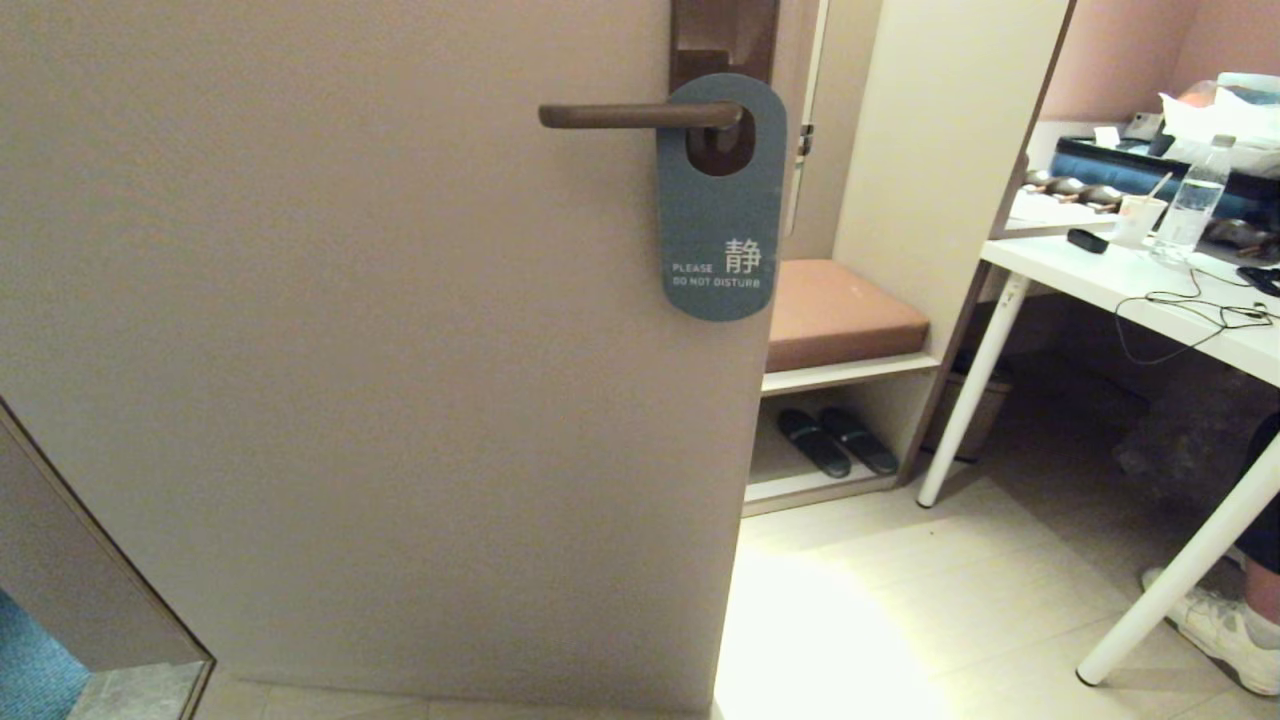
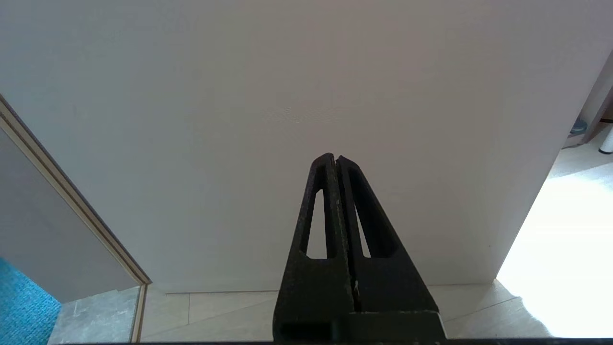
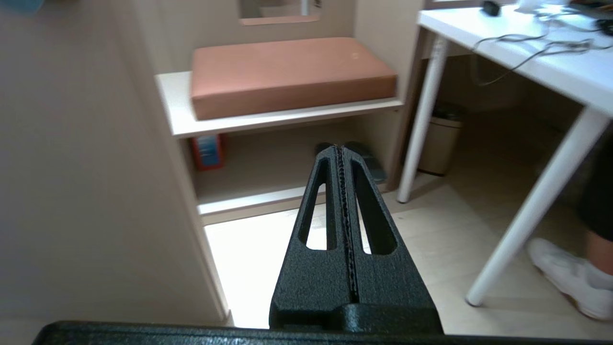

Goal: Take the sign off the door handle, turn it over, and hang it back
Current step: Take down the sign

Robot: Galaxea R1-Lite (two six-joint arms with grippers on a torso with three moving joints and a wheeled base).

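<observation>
1. the door (image 1: 380, 350) fills most of what you see from the head view, a plain pale panel with its free edge running down just right of centre; there is no worktop here, so take that edge as your reference.
2. past the door edge you have a white desk (image 1: 1120, 280) on the right, with a water bottle (image 1: 1192, 205), a paper cup (image 1: 1140, 218) and loose cables (image 1: 1200, 310) on top.
3. between the door edge and the desk you see a shelf unit with a brown cushion (image 1: 840, 312) on its seat and a pair of dark slippers (image 1: 838, 441) in the cubby below.
4. the sign (image 1: 722, 205) hangs near the top of the door, close to its free edge, blue-grey face toward you reading "please do not disturb", its round hole looped over the handle.
5. the door handle (image 1: 640, 115) is a dark lever lying level, pointing away from the door edge, fixed to a brown plate (image 1: 724, 40) above the sign.
6. your left gripper (image 2: 335, 159) is out of the head view; its wrist camera shows it low, facing the bare door, fingers pressed together with nothing between them.
7. your right gripper (image 3: 340, 148) is also out of the head view; its wrist camera shows it aimed toward the cushion shelf, fingers closed tight on nothing.
8. a person's white shoe (image 1: 1225, 630) sits by the desk leg at the lower right corner.
</observation>
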